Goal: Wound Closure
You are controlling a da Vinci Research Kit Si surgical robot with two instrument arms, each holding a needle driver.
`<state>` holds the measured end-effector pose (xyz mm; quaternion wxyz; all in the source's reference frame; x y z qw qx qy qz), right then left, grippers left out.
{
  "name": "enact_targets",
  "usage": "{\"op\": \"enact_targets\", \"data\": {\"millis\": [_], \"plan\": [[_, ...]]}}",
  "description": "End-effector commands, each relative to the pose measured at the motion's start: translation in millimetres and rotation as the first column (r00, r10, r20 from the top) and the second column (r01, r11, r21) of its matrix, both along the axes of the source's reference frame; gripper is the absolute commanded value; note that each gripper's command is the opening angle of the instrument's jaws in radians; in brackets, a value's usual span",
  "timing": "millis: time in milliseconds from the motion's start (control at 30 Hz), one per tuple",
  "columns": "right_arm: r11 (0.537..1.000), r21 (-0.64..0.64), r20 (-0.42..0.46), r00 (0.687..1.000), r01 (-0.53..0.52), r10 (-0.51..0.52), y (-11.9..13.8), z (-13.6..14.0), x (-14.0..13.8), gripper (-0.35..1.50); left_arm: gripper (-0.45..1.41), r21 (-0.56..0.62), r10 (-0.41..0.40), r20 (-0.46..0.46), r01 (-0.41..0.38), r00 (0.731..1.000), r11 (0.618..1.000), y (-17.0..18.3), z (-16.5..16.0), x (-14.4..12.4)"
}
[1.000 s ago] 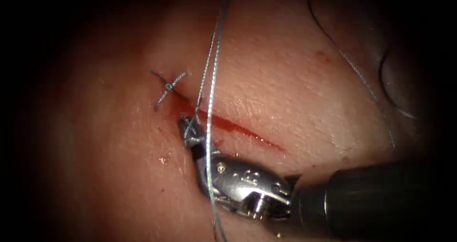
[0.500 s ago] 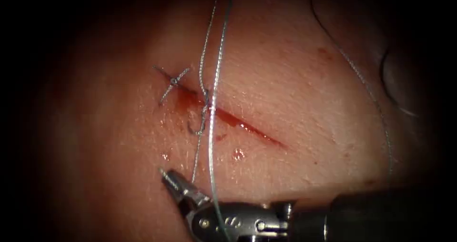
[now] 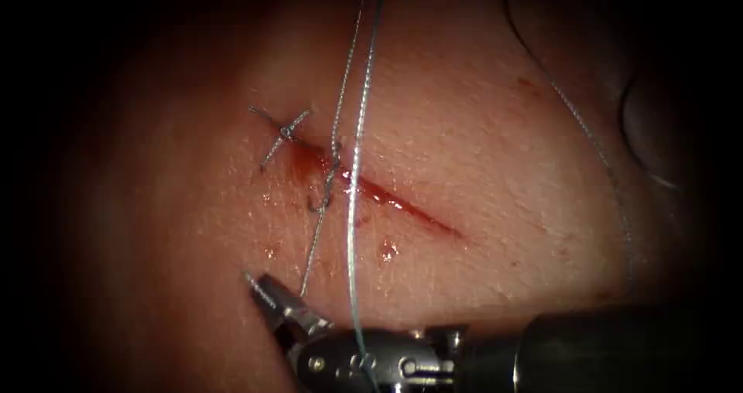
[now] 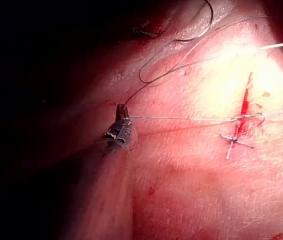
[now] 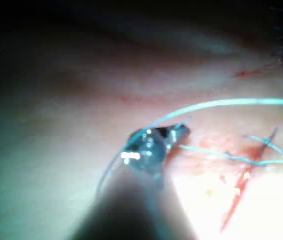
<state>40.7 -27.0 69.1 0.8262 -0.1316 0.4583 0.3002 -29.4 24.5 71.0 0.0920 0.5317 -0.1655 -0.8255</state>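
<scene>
In the endoscope view the right tool (image 3: 267,296) lies at the bottom, below the cut (image 3: 379,196), its jaws closed with a thread end (image 3: 316,242) running from the tips up to a small loop at the cut's left part. A second strand of thread (image 3: 354,169) runs from the top edge down across the cut and over the tool's wrist. A finished stitch (image 3: 285,132) with short cut ends sits at the left end of the cut, and red fluid (image 3: 317,161) lies along the cut on the tissue (image 3: 480,145). I cannot make out the needle.

In the left wrist view the left tool (image 4: 120,126) sits well away from the cut (image 4: 245,102), its jaws clenched on the thread (image 4: 181,118), which stretches taut from the tips to the cut beside the stitch (image 4: 234,141).

In the right wrist view the right tool (image 5: 179,131) sits near the cut (image 5: 239,190); one strand (image 5: 206,152) leads from its tips toward the cut, another arcs over it.
</scene>
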Motion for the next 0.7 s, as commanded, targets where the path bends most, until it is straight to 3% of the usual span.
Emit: {"op": "enact_targets", "data": {"millis": [33, 433, 700], "plan": [[1.0, 0.003, -0.01, 1.0, 0.003, -0.003, 0.1, 0.7, 0.9, -0.35, -0.45, -0.003, -0.017, -0.013, 0.017, 1.0, 1.0, 0.8, 0.7, -0.9], [1.0, 0.003, -0.02, 1.0, 0.009, -0.009, 1.4, 1.8, 1.7, -0.35, -0.45, -0.035, -0.072, -0.061, 0.07, 0.996, 0.997, 4.4, 2.9, -4.0], [0.997, 0.021, -0.018, 0.998, 0.068, -0.067, -0.9, 2.0, 2.4, -0.35, -0.45, -0.072, -0.108, -0.076, 0.102, 0.991, 0.992, 6.4, 5.1, -6.1]]}}
